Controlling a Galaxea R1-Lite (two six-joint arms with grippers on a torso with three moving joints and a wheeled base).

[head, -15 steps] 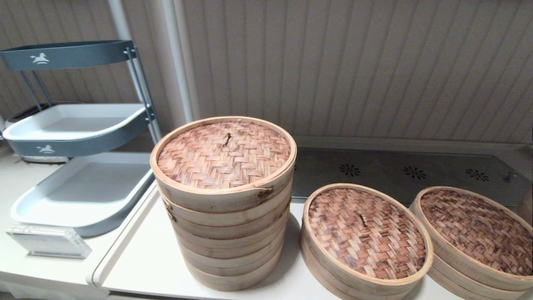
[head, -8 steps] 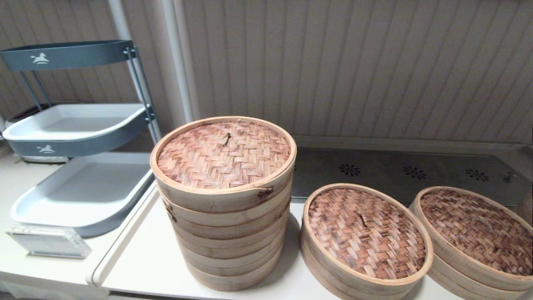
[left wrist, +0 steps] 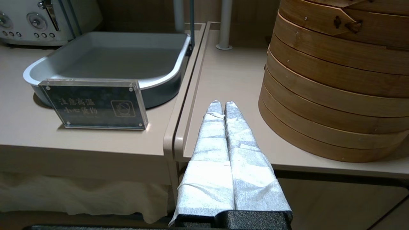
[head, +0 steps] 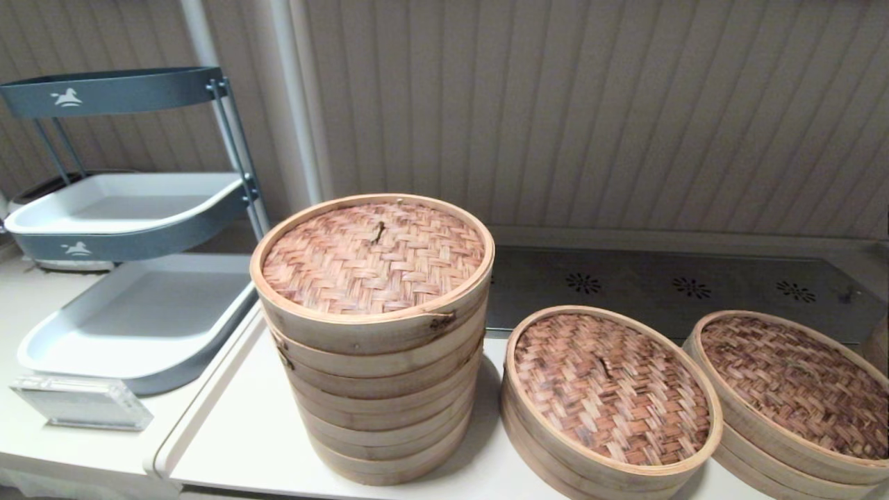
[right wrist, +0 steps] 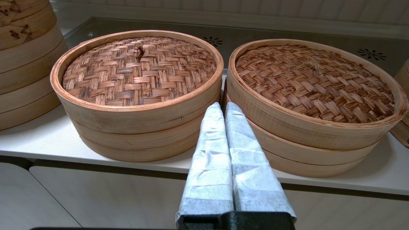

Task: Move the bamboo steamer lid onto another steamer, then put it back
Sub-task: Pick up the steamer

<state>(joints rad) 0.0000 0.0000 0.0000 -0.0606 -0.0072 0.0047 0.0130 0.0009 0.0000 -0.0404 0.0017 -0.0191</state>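
Note:
The bamboo steamer lid (head: 611, 389), brown weave with a dark knot at its centre and a pale hoop, lies on a low steamer in the middle of the table; it also shows in the right wrist view (right wrist: 139, 72). A darker woven lid (head: 792, 382) covers the low steamer to its right. No open ring with a beige mesh liner shows; every steamer in view is covered. My right gripper (right wrist: 221, 104) is shut and empty, low before the table edge, pointing at the gap between the two low steamers. My left gripper (left wrist: 220, 103) is shut and empty, beside the tall steamer's base.
The tall many-tiered steamer (head: 378, 375) with a reddish-tan lid (head: 373, 257) stands left of centre. A grey tiered tray rack (head: 132, 312) and an acrylic sign (left wrist: 92, 103) are on the left counter. Behind lies a dark metal panel (head: 667, 285). Another steamer's edge (right wrist: 403, 95) shows far right.
No steamer or lid has moved. A small brown shape at the head view's right edge has shrunk slightly.

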